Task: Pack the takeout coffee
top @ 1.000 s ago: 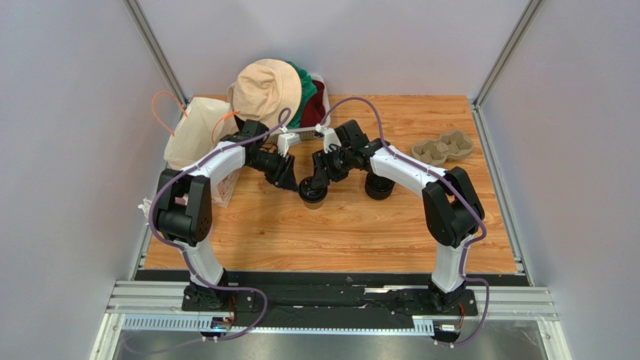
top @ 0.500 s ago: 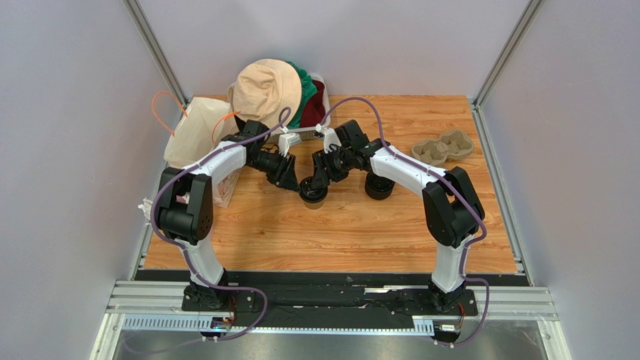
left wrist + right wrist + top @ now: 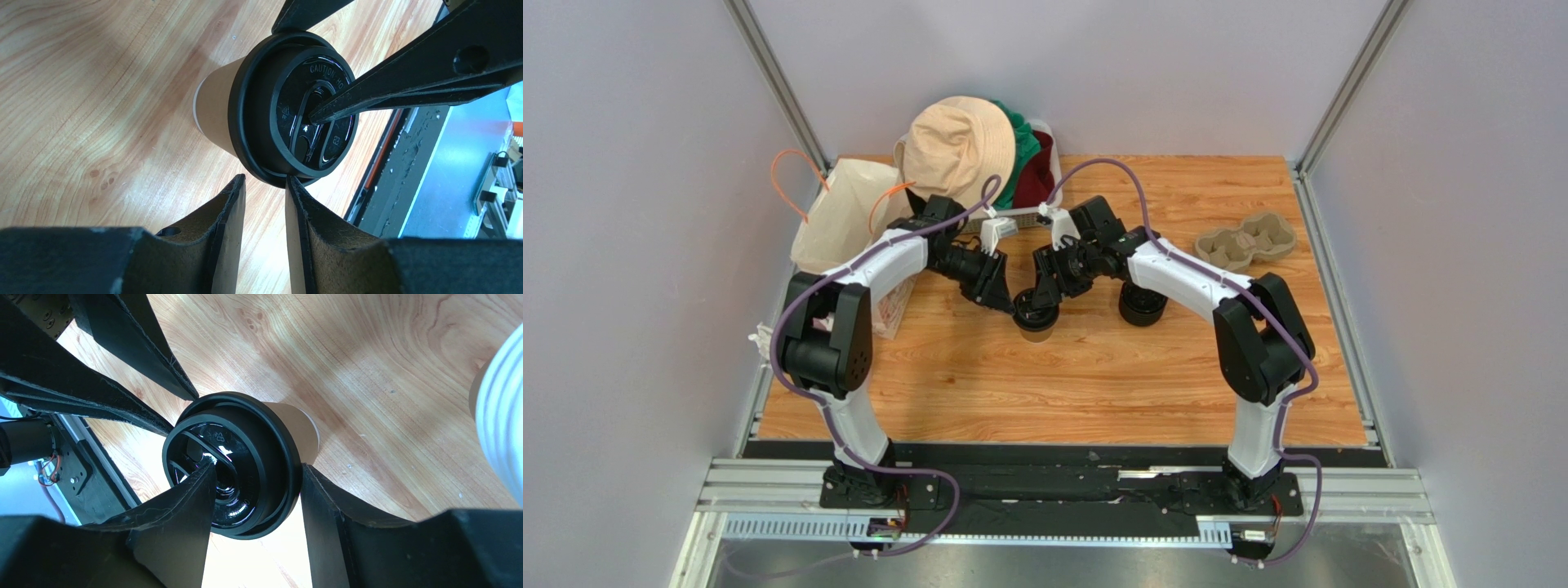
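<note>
The takeout coffee [image 3: 1035, 315] stands upright mid-table: a kraft-brown cup [image 3: 215, 107] with a round black lid [image 3: 294, 116]. My right gripper [image 3: 255, 470] straddles half the lid [image 3: 245, 447], one fingertip [image 3: 199, 484] in the lid's centre recess and the other against the outside of the rim. It comes in from the right in the top view, where my right gripper [image 3: 1047, 292] sits over the cup. My left gripper [image 3: 265, 180] is at the cup's left side [image 3: 999, 292]. Its jaws stand a narrow gap apart with the lid's edge between their tips, and one fingertip [image 3: 293, 187] touches the lid's rim.
A stack of black lids [image 3: 1143, 305] stands just right of the cup. A cardboard cup carrier [image 3: 1247, 239] lies at the far right. A beige bag [image 3: 844, 214], a hat [image 3: 955, 147] and a basket of cloths [image 3: 1036, 165] crowd the back left. A white ribbed object [image 3: 500, 416] is near the right wrist.
The left gripper's jaws have narrowed and it has edged slightly toward the cup. The right gripper and the cup have not moved.
</note>
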Action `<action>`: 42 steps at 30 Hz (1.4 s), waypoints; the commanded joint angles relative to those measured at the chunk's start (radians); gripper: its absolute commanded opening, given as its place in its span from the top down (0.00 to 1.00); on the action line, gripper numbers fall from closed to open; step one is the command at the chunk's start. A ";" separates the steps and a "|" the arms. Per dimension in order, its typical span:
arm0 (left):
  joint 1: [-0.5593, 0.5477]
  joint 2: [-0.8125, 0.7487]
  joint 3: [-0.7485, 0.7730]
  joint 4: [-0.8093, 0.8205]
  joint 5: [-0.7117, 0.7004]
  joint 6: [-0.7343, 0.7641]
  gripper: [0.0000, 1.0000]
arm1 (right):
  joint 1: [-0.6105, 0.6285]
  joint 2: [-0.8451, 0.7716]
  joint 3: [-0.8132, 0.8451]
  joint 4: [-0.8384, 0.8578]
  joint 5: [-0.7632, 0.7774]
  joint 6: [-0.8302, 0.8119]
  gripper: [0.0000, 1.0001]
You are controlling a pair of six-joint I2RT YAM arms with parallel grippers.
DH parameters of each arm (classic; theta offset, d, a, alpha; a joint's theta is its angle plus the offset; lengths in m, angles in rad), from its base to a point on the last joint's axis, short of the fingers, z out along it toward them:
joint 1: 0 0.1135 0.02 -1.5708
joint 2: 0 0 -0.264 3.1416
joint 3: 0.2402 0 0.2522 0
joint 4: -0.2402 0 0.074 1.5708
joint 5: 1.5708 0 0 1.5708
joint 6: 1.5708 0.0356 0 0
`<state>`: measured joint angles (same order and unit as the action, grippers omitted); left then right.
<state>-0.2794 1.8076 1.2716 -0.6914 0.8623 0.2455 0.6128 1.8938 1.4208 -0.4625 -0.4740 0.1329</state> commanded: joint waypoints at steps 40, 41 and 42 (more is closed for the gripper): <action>0.002 -0.266 0.463 -0.312 -0.120 0.115 0.14 | 0.016 -0.116 0.150 -0.246 0.212 -0.216 0.19; 0.011 -0.290 0.469 -0.312 -0.129 0.112 0.13 | 0.016 -0.117 0.156 -0.252 0.219 -0.216 0.19; 0.017 -0.303 0.472 -0.316 -0.132 0.115 0.13 | 0.016 -0.116 0.168 -0.257 0.238 -0.219 0.19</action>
<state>-0.2836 1.5993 1.6905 -0.9668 0.7486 0.3317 0.6327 1.8225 1.5188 -0.6926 -0.2836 -0.0540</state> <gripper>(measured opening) 0.864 0.809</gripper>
